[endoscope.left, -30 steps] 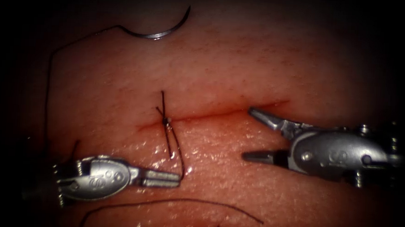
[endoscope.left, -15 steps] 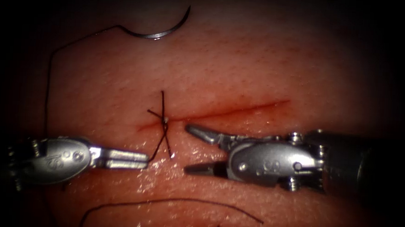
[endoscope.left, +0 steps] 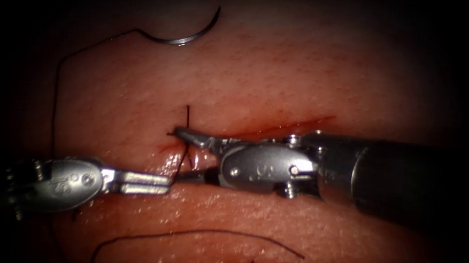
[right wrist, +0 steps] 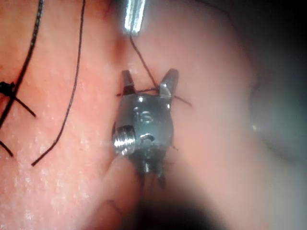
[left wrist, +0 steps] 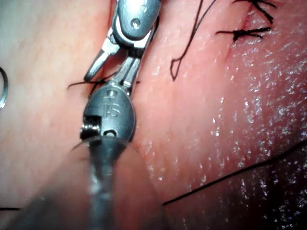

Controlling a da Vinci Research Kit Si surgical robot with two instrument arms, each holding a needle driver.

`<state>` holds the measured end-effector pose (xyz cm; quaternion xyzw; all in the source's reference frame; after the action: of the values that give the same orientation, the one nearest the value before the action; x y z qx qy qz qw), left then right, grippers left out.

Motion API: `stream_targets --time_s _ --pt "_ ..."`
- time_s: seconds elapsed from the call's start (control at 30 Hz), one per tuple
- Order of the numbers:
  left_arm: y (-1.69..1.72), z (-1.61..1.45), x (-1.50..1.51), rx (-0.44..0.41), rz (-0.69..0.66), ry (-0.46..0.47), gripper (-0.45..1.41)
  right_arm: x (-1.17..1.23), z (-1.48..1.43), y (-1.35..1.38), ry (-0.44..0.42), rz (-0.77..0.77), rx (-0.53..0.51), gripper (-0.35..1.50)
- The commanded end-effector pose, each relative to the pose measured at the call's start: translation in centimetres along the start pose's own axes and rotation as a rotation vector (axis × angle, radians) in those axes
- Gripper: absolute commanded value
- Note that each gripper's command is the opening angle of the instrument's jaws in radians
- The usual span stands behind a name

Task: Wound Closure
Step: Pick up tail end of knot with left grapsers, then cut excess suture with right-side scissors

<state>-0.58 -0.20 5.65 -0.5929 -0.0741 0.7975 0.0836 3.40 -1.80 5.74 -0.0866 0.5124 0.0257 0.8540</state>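
While the curved needle [endoscope.left: 183, 35] lies free on the tissue [endoscope.left: 312, 71] well above the cut [endoscope.left: 277, 127], not in the tissue and held by neither tool, the work in hand is at the knotted stitch [endoscope.left: 187, 139] near the cut's left end. The left tool [endoscope.left: 166, 180] lies below the cut with its jaws closed on the thread [endoscope.left: 179, 169] that rises to the knot. Over the last second the right tool [endoscope.left: 186, 157] has travelled leftward along the cut, and its jaws now stand apart, holding nothing, one tip at the knot and the other lower, with the thread tails running between them. The right wrist view confirms this: the open right tool [right wrist: 149, 81] straddles the thread [right wrist: 144, 62].

As a judgement, this looks like trimming the tails after tying. The next move calls for steady tension from the left tool and the right tool's jaws placed a little clear of the knot, so the knot itself is spared. Loose thread [endoscope.left: 202, 234] also lies on the tissue below.
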Motion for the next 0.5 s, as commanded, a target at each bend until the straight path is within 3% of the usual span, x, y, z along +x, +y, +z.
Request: stream_targets --time_s 0.03,0.5 --pt "-0.02 0.06 -0.02 0.000 0.002 0.000 -0.45 -0.03 0.23 0.00 0.004 -0.004 -0.008 1.43" --pt "-0.01 0.12 0.04 0.003 -0.002 0.002 -0.45 0.06 0.35 0.00 0.029 0.014 -0.003 1.38"
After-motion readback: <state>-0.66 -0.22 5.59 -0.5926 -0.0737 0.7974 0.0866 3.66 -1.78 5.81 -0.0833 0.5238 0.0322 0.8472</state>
